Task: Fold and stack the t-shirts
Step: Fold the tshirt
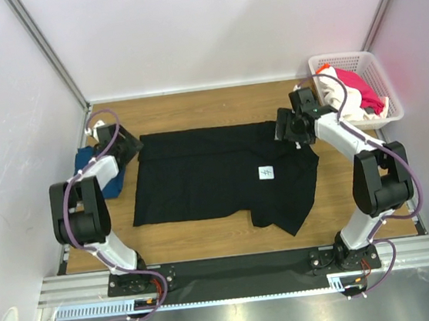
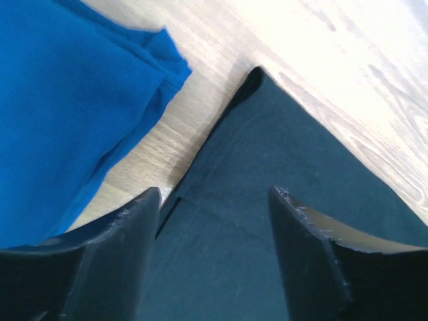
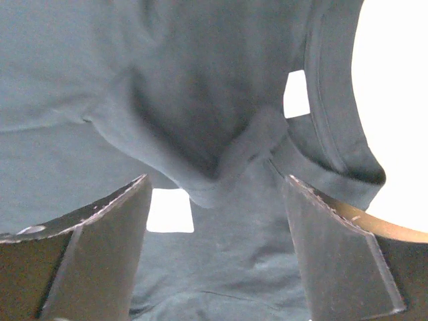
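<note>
The black shirt (image 1: 217, 183) lies flat on the table (image 1: 193, 107), long axis left to right; left gripper (image 2: 214, 194) at its far-left corner, right gripper (image 3: 214, 184) at its far-right; both spread, holding nothing.

Cloth on the black shirt (image 1: 216, 176) and blue shirt (image 2: 67, 100) is soft, matt fine knit, and the black one has a stitched hem. The table (image 1: 193, 109) is smooth light wood grain with a slight sheen; the basket (image 1: 342, 57) is glossy white plastic lattice. The left fingers (image 2: 314, 254) are hard matt black plastic with scuffed edges, and the front rail (image 1: 242, 269) is brushed metal.
</note>
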Controlling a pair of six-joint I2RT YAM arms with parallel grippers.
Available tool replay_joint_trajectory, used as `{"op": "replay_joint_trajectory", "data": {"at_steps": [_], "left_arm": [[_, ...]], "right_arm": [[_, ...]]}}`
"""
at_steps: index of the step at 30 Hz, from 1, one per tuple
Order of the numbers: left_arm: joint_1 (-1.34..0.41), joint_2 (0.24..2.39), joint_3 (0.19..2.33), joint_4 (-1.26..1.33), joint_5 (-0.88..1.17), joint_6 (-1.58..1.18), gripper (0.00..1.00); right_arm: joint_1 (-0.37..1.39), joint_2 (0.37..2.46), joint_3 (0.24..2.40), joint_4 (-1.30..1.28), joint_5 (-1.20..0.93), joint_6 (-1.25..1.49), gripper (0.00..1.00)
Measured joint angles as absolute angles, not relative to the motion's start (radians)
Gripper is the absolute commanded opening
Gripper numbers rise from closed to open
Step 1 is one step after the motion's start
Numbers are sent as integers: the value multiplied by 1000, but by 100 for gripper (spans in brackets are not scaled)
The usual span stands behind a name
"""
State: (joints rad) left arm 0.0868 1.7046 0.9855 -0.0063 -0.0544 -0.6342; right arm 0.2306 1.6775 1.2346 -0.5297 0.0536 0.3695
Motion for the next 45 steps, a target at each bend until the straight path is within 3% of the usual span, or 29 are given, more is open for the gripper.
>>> {"op": "replay_joint_trajectory", "data": {"at_steps": [6,11,14,22,28,45], "left_arm": [[67,1517,999,-58,-93,-599,92],[-60,1484,1144,-84,-114,-507,91],[-175,1505,1199,-73,-111,-460,87],[-393,1673,1230,-47,-31,-444,89],[-520,1781,1271,-40,41,-482,89],[-725,1938,1376,12,143,-588,86]], "right_arm": [[217,1641,1304,-542,29,339,88],[176,1622,1302,-466,9,345,84],[157,1647,1281,-372,-7,345,70],[170,1766,1210,-278,-52,342,66],[181,1761,1126,-292,-87,345,55],[68,1492,991,-363,-113,397,64]]}}
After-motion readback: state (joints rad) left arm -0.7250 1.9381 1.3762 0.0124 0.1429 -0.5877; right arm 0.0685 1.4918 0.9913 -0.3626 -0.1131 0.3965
